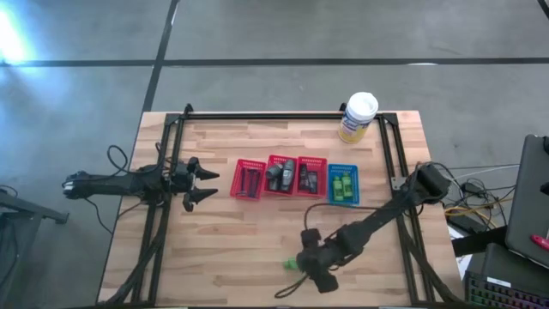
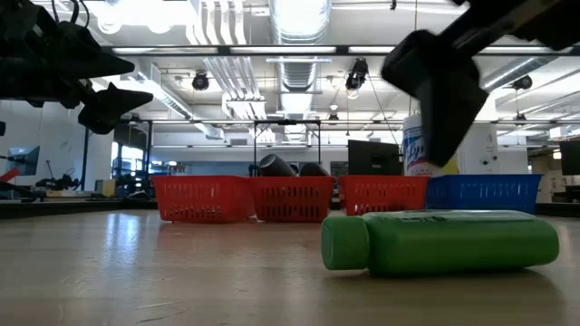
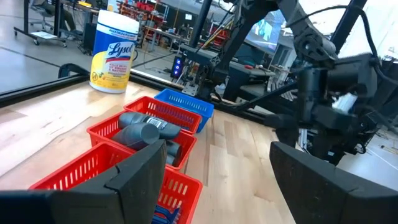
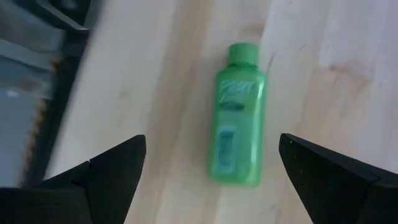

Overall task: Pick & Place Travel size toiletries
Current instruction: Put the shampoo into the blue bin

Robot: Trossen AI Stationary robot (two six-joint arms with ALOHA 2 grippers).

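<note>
One small bright green bottle (image 4: pixel 237 117) lies on its side on the wood near the table's near edge (image 1: pixel 292 263), its cap toward the left in the low view (image 2: pixel 441 242). My right gripper (image 4: pixel 211 180) hangs open above it (image 1: pixel 302 261), one finger on each side of it and clear of it. The other toiletries sit in the baskets: dark grey tubes (image 3: pixel 148 131) in a red basket (image 1: pixel 280 176) and green bottles in the blue basket (image 1: pixel 343 184). My left gripper (image 1: pixel 202 184) waits open, raised at the table's left, facing the baskets (image 3: pixel 217 180).
Three red baskets (image 1: pixel 250 179) (image 1: pixel 310 177) and the blue one stand in a row across the table's middle. A white-and-yellow canister (image 1: pixel 358 118) stands near the far edge. A black frame (image 1: pixel 283 116) runs along the table's far and side edges. Bare wood lies between the baskets and the near edge.
</note>
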